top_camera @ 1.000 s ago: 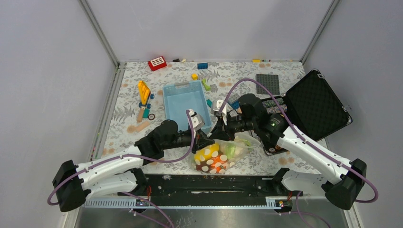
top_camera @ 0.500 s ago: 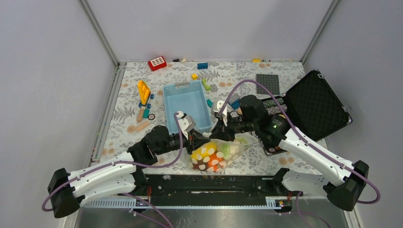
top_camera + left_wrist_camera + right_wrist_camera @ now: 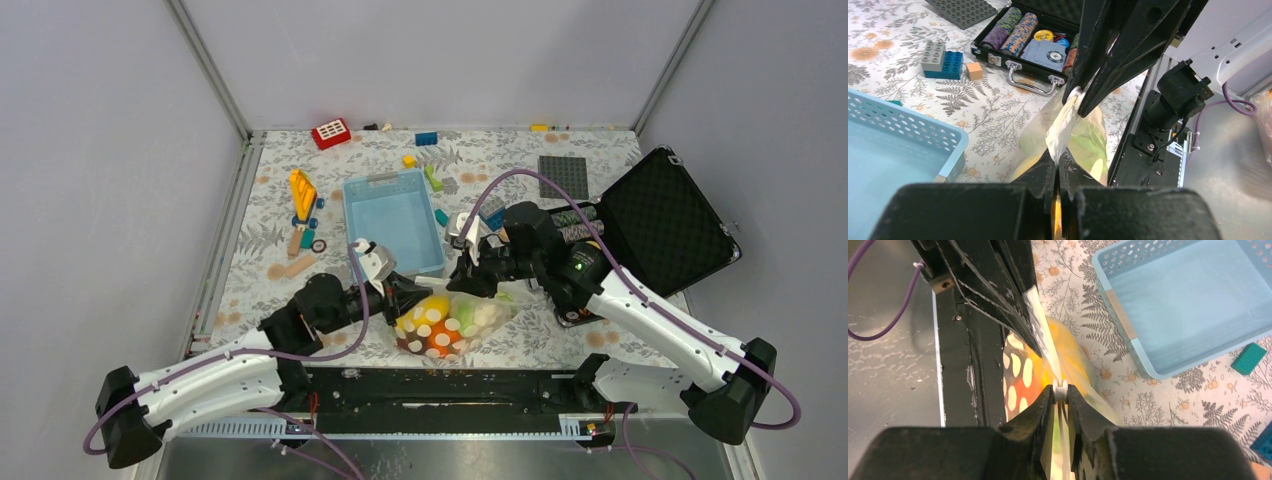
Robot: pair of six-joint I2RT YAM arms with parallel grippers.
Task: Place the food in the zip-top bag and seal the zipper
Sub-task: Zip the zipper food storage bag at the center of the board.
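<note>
The dotted zip-top bag (image 3: 447,325) lies near the table's front edge, holding yellow, orange and green food (image 3: 440,335). My left gripper (image 3: 408,297) is shut on the left end of the bag's mouth edge (image 3: 1062,131). My right gripper (image 3: 470,281) is shut on the small white slider of the zipper (image 3: 1060,390). The zipper strip (image 3: 1044,342) is stretched between the two grippers. In the left wrist view my left gripper (image 3: 1057,161) pinches the clear film, with green food (image 3: 1088,142) behind it. In the right wrist view the bag's dots and orange food (image 3: 1020,375) show beside my right gripper (image 3: 1060,391).
The light-blue basket (image 3: 362,215) stands just behind the bag, also in the right wrist view (image 3: 1118,310). An open black case of poker chips (image 3: 660,220) lies at the right. A grey baseplate (image 3: 563,176), loose bricks (image 3: 942,59) and a yellow toy (image 3: 303,192) are scattered farther back.
My left gripper has drawn back to the left along the bag's mouth, and the bag has shifted left with it. My right gripper has stayed almost in place.
</note>
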